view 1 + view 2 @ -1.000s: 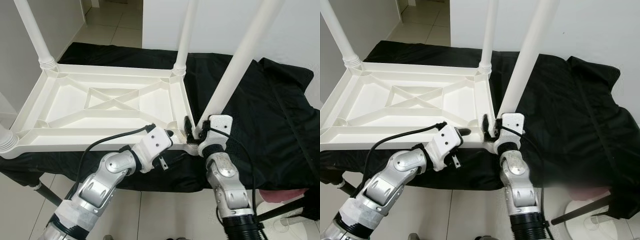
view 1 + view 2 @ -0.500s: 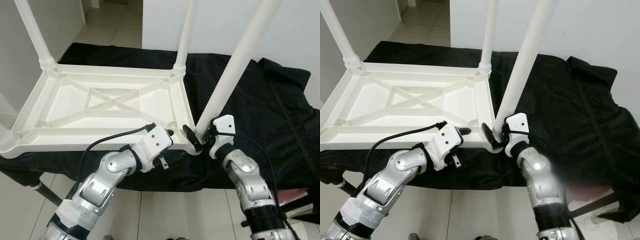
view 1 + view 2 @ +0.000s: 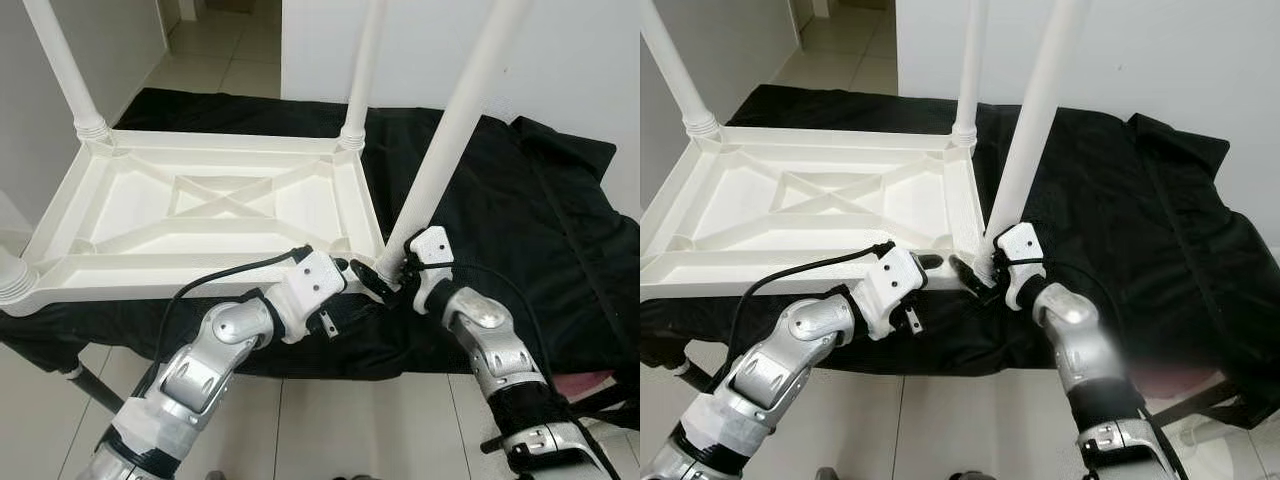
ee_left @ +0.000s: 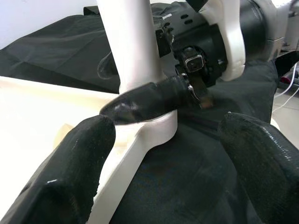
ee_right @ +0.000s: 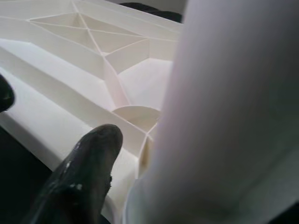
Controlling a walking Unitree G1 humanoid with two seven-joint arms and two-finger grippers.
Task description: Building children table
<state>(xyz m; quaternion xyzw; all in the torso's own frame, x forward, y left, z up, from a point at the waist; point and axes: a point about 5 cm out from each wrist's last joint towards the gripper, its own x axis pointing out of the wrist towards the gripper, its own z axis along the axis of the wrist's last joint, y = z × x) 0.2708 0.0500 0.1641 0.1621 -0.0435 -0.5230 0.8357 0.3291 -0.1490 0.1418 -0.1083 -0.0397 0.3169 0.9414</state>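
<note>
A white plastic table top (image 3: 130, 215) lies upside down on a black cloth. At its near right corner a long white leg (image 3: 450, 130) rises, leaning to the right. My right gripper (image 3: 387, 280) is open around the foot of this leg at the corner socket. One black finger (image 5: 88, 172) lies at the leg's side and the other is hidden behind it. My left gripper (image 4: 163, 154) is open just left of that corner, at the table's front rim, with its fingers (image 4: 79, 163) spread wide and holding nothing.
Two more legs stand upright at the far corners (image 3: 62, 60) (image 3: 362, 60), and a third at the near left corner (image 3: 12, 280). The black cloth (image 3: 540, 220) stretches away to the right. A white wall stands behind and tiled floor lies below the near edge.
My right forearm has swung out to the right and its wrist has turned around the leg's foot, with its fingers open. The left arm has stayed put.
</note>
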